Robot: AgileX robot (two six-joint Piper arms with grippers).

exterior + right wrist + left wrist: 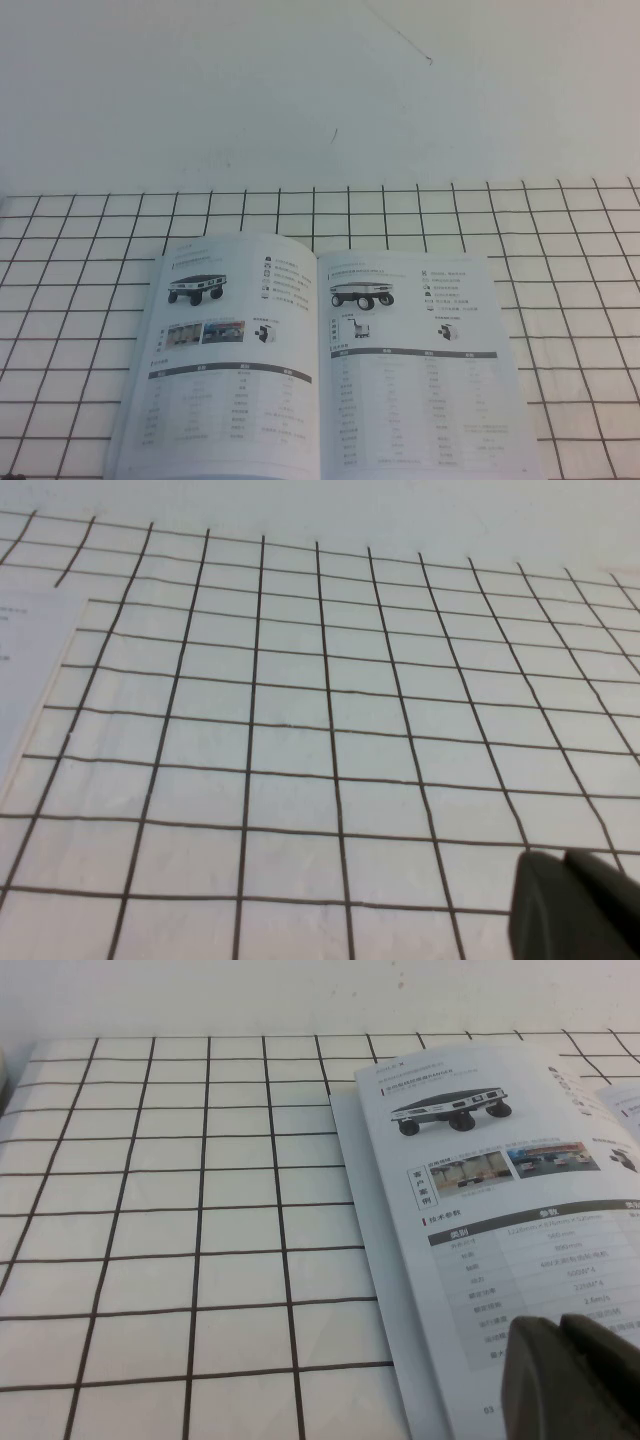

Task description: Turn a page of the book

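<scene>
The book (320, 360) is laid open, the page (420, 360) flat on its right half. The left gripper (572, 1372), fingers pressed together, is held over the left leaf; the closed right gripper (572, 905) is parked well right of the page.

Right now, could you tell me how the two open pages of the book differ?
The left page shows a vehicle above two small colour photos; the right page shows a vehicle above small grey pictures. In the left wrist view the left gripper is over the left page; the right gripper is over bare grid cloth. Both pages lie flat, with tables.

The book (320, 365) lies open on the gridded cloth (80, 300), the page (425, 360) on its right.
</scene>
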